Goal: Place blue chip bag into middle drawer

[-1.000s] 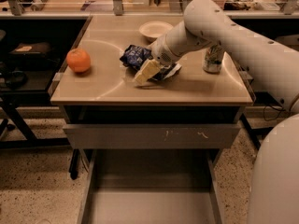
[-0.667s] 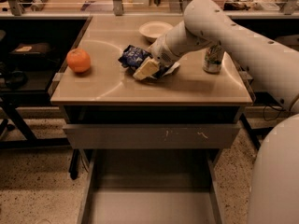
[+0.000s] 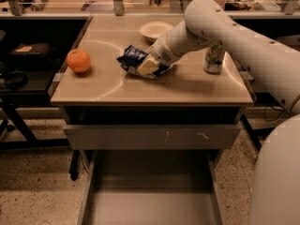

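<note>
Near the middle of the desk [image 3: 187, 90], a little toward its front edge, the blue chip bag [image 3: 131, 57] lies crumpled on the top. The claw [image 3: 147, 66] is down on the end of the bag that faces the right edge, the arm reaching in from that side. The pale claw covers that end of the foil, and I cannot tell whether it has clamped the bag or only rests against it. The bag looks to me to be lying on the desk, not lifted.

Below the front edge the middle drawer [image 3: 150, 200] stands pulled out, and nothing lies in the part of its floor I can see. So the way in is ready and the bag is not yet in it. Between the two sits the closed drawer front [image 3: 150, 136] with its white scratch marks.

I judge the task to be at the picking-up stage, with most of it left: a sure hold, a lift, a carry out past the front edge, a lowering into the drawer and a release.

An orange [image 3: 78, 60] sits near the left edge, a bowl [image 3: 156, 30] near the back edge and a can [image 3: 214, 59] near the right edge; none touches the bag
</note>
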`<state>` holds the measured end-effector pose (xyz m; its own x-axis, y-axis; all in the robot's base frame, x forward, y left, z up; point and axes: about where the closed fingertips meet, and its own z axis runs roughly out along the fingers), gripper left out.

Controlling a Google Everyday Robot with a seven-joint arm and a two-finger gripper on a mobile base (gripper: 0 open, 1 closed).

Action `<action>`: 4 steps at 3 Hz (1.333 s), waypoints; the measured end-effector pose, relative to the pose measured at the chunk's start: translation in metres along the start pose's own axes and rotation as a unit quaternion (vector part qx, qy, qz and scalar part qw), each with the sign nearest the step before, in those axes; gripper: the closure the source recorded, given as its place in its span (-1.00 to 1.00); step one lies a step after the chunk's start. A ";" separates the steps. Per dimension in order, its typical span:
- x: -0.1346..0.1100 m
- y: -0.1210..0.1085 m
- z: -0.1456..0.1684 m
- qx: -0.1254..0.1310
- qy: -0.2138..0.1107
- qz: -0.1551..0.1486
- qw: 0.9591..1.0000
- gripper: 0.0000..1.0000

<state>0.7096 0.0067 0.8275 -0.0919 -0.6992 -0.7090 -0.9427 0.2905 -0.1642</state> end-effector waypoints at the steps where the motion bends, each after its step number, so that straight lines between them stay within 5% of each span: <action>1: -0.002 0.008 -0.004 -0.002 -0.004 -0.007 1.000 1.00; 2: 0.002 0.034 -0.039 0.008 -0.002 -0.031 0.999 1.00; 4: 0.010 0.140 -0.134 0.038 -0.033 -0.083 0.995 1.00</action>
<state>0.5333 -0.0471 0.8893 0.0867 -0.6974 -0.7114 -0.9162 0.2245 -0.3318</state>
